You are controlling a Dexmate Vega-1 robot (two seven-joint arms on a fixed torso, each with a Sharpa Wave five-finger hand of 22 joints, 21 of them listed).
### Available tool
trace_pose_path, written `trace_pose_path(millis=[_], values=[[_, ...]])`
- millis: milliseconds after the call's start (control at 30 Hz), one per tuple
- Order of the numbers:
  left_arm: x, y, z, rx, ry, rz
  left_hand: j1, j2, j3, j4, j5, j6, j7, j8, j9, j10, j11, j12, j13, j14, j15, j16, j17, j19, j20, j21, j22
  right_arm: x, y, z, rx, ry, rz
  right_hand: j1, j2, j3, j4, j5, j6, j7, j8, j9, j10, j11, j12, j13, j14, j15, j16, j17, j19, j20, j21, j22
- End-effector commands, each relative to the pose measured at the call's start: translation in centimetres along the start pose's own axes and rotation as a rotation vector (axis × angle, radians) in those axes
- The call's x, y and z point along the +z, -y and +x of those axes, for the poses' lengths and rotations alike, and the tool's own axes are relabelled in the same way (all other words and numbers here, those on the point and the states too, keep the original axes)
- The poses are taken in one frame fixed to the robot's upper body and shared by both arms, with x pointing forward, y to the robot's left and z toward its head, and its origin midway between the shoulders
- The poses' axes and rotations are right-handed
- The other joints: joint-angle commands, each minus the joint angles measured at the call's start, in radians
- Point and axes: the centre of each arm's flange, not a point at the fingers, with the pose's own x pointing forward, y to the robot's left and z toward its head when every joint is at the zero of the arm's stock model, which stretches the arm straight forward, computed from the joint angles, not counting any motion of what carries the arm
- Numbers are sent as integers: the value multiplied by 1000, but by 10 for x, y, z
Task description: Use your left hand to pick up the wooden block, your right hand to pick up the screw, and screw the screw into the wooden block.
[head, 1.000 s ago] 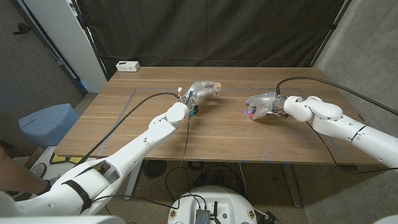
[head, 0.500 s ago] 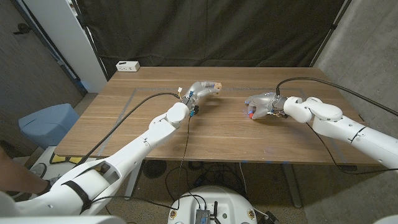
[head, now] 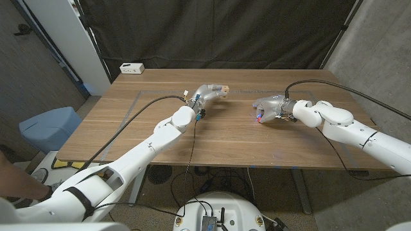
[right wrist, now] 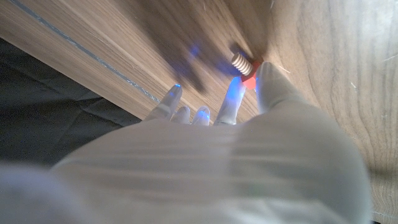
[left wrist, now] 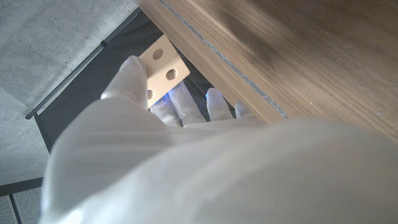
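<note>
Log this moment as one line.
left hand: holds wooden block | right hand: pinches screw above table | block and screw: apart, not yet joined

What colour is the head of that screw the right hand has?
Red head on the screw, with a pale threaded shaft; the right wrist view shows it best.

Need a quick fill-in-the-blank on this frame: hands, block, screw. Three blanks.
1. The wooden block is held by the ___ hand.
2. The screw has a ___ head.
3. In the left wrist view, the block's visible face has round ___ in it.

Missing words: left; red; holes
</note>
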Motion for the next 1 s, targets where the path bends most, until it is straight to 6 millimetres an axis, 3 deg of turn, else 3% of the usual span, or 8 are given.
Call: trace_pose_path(millis=[33,1000], values=[[-3,-1,0,-2,-6,-3,1,15,-1,4,4,10,3,4,5,10,-1,-3,5,7,-76,7,0,-1,3,5,6,-1,0,2,-7,-2,1,11,-2,8,0,2,12,3,12,5,11,-1,5,1,12,-81,7,4,12,-67,2,3],[-5,2,4,-5,-20,-10,1,22,-3,3,6,9,7,2,6,13,-1,-6,8,12,-74,8,-1,2,1,7,6,-4,-3,3,34,-13,-5,11,-6,12,3,-2,-68,-12,-10,8,-12,6,-13,1,5,-73,-3,5,9,-65,-7,3]])
